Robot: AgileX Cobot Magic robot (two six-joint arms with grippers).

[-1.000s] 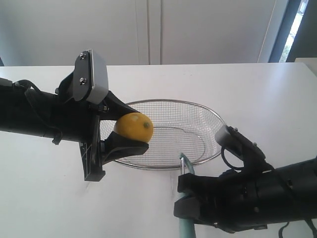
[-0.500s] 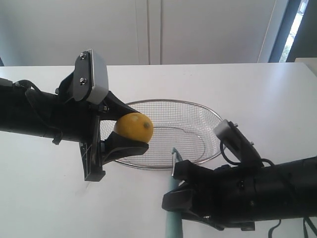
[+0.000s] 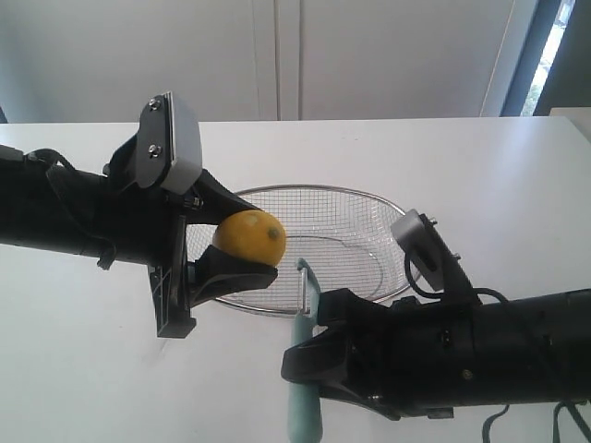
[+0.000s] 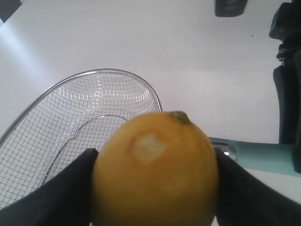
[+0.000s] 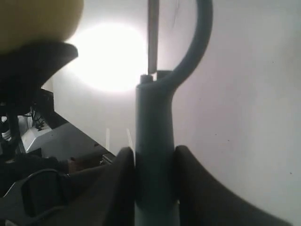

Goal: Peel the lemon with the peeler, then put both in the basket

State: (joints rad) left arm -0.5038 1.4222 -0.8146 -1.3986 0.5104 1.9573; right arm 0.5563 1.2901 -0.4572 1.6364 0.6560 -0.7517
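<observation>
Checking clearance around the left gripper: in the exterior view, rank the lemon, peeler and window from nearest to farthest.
1. lemon, clamped between the fingers of the left gripper.
2. peeler, just to its lower right.
3. window, at the far upper right.

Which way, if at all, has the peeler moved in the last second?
Yes. The peeler has shifted left along the near rim of the basket, and its head is now closer to the lemon.
</observation>
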